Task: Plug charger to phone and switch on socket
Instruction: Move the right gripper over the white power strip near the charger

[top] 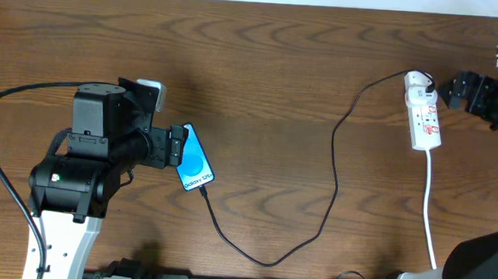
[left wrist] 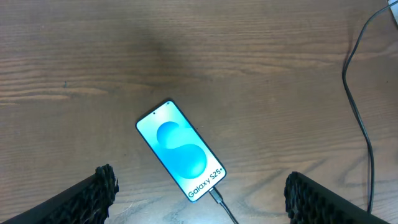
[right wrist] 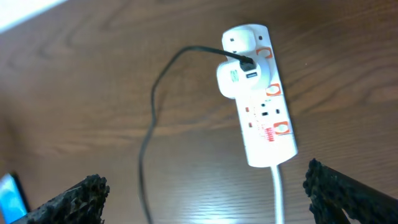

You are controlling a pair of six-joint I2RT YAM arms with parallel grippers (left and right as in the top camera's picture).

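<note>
From overhead, the phone (top: 196,167) is lying flat on the wood-grain worktop (top: 279,56) just beside my left jaws, which are standing spread and holding nothing. The charger (top: 337,161), a thin black cable, is looping from the phone's lower edge across to the socket (top: 424,114), a narrow white plastic strip. My right jaws are hovering near it, spread wide as well. Through my left wrist, the glossy blue screen is glowing and the plug tip (left wrist: 216,196) is sitting in the phone's port, so I am judging that step done. Through my right wrist, a rounded white adapter (right wrist: 235,78) is sitting in the strip near small red marks (right wrist: 281,129). I cannot tell whether the switch is on, so I am treating the switching as left to do.
</note>
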